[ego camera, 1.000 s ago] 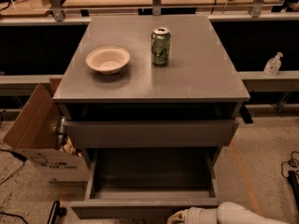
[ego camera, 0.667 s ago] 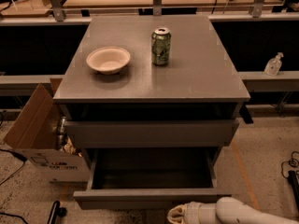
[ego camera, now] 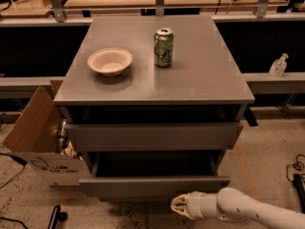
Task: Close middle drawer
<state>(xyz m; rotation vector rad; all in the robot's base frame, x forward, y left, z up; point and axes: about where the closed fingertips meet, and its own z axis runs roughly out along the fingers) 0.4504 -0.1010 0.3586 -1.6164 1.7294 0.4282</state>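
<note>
The middle drawer [ego camera: 155, 186] is the lower of the two grey drawers that show. It stands pulled out partway, and its plain grey box interior [ego camera: 155, 165] is open to view. My gripper [ego camera: 182, 205], white at the end of a white arm coming in from the lower right, points left. It sits just in front of and below the drawer's front panel, right of its centre, close to it or touching it. The slimmer drawer above [ego camera: 152, 135] sticks out slightly from the cabinet.
On the grey cabinet top [ego camera: 209, 80] stand a paper bowl [ego camera: 109, 61] and a green can [ego camera: 163, 47]. An open cardboard box [ego camera: 35, 137] sits on the floor at the cabinet's left. A bottle [ego camera: 279, 65] stands on the right ledge. Cables [ego camera: 298, 168] lie at the right.
The middle drawer's front has slid back toward the cabinet, so less of its interior shows. My gripper has moved in with it.
</note>
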